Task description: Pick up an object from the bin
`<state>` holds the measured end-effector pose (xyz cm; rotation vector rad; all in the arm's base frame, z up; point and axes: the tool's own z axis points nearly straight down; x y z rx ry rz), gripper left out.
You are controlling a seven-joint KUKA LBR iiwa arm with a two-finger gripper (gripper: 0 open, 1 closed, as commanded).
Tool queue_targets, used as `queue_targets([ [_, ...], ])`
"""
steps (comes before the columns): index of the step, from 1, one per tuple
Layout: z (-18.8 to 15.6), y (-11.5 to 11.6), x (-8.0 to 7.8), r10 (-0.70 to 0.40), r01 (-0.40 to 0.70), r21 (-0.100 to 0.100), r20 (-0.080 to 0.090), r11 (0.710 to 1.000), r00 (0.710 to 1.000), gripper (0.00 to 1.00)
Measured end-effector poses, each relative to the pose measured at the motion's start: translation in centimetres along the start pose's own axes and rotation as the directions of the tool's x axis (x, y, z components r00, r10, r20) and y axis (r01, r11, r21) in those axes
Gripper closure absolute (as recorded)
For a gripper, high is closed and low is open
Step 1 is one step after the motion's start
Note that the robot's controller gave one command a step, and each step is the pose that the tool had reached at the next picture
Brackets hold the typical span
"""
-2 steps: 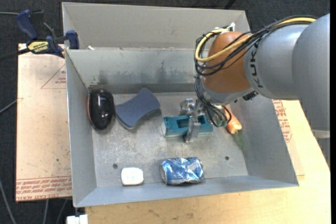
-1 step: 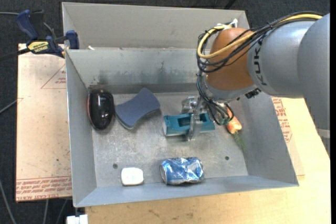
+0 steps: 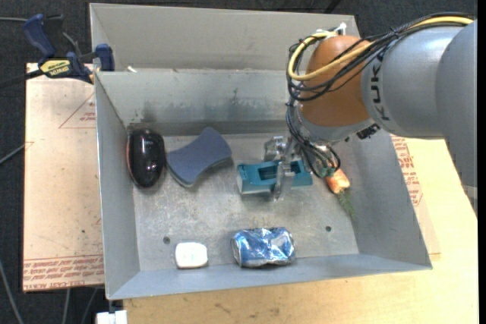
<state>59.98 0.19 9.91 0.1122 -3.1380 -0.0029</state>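
Just right of centre on the floor of the bin, a shade toward 3 o'clock, lies a teal plastic block — boxy, with a recess in its top. The gripper is down over the block's middle, touching it or all but. How the jaws stand I cannot tell; the wrist above crowds them.

That block looks rigid, light and smooth-sided, so I'd judge it slippery. It is best taken square across its two long flat sides, near the middle, not by a corner.

Room now — at 3 o'clock a small orange carrot-like piece lies near, with the sloping wall just beyond. At 10 o'clock a blue-grey curved pad sits near but apart, and a black mouse lies past it at 9. Toward 6 o'clock there's open floor before a crumpled blue drink can, with a white oval bar at 7. Straight up looks the clearest way out.
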Motion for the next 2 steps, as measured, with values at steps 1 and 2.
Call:
queue_targets([
  [1, -1.3, 0.0, 0.1, 0.0, 0.0, 0.0, -0.002, 1.0, 1.0, 1.0],
  [2, -2.3, 0.0, 0.1, -0.001, 0.001, 0.0, -0.002, 1.0, 1.0, 1.0],
])
